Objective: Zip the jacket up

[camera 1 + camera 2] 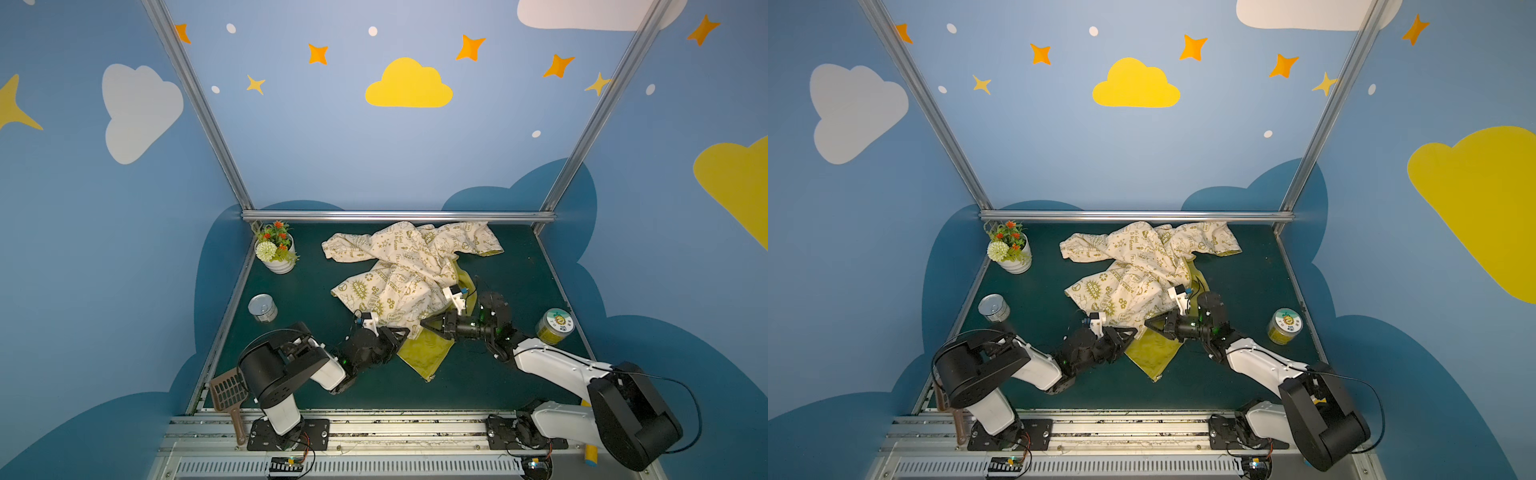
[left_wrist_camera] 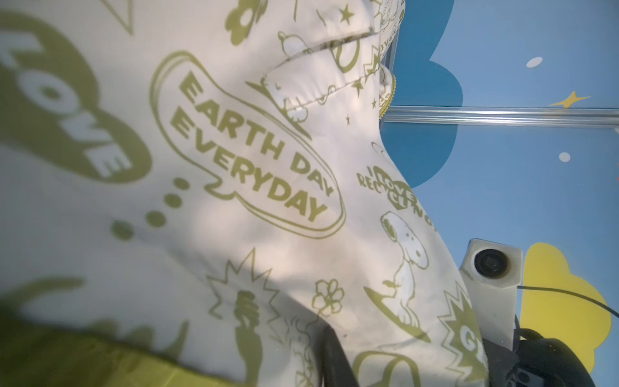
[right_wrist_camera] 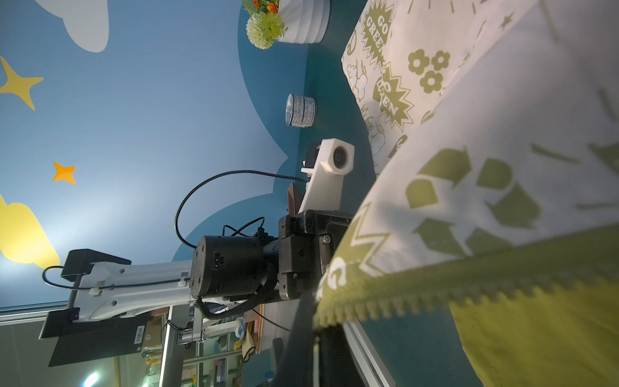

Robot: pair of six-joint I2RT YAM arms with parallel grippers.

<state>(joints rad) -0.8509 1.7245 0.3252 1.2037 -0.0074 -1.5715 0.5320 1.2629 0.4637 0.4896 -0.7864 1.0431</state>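
Blue walls painted with clouds and stars enclose a dark green counter [image 1: 478, 382]. Jacket [image 1: 407, 270]: cream, printed in olive, recorded in both top views as crumpled from the middle of the counter to the back rail, its upper part spread along that rail. A flap of yellow-green lining [image 1: 424, 353] is turned out at the near hem and lies flat on the counter. Left hand [image 1: 405, 333]: placed at the near hem, tips against the cream cloth just left of the lining flap. It is nearly shut and still closing; whether it has hold of cloth cannot be told. In the left wrist view printed fabric fills most of the frame and only one dark finger [image 2: 331, 355] is seen against it. Right hand [image 1: 424, 322]: pointed toward the left hand, close to it, with the hem between them. It is closed tight on the jacket's front edge. In the right wrist view the olive zipper strip [image 3: 435, 284] is seen raised off the counter, its teeth unjoined, running down to the dark finger [image 3: 298, 335]. Flower pot [image 1: 279, 259]: white, upright, in the back left corner. Tin [image 1: 262, 308]: upright, near the left edge, well apart from the jacket. Jar [image 1: 554, 326]: green-lidded, near the right edge. Scoop [image 1: 228, 392]: brown, slotted, at the front left corner beside the left arm's base.
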